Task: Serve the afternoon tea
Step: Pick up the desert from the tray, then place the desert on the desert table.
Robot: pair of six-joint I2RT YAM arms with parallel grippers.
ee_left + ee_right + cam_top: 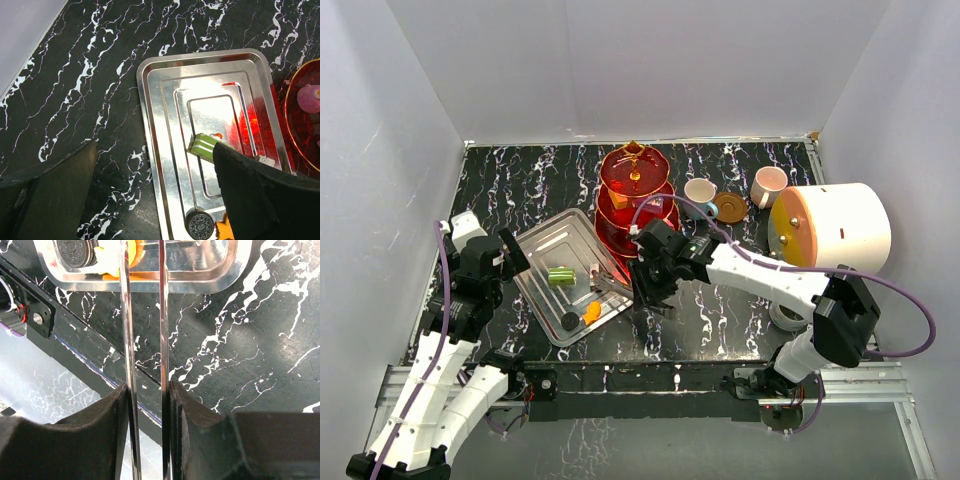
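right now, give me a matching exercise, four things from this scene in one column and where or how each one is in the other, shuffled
Things:
1. green sweet
2. pink cup
3. metal tongs
4. left fingers

Place or state:
a. between the right fingers
b. in the silver tray
c. wide open, holding nothing
d. beside the white cylinder

Pairs: 1-b, 2-d, 3-a, 4-c

No writing or label can be read anywhere.
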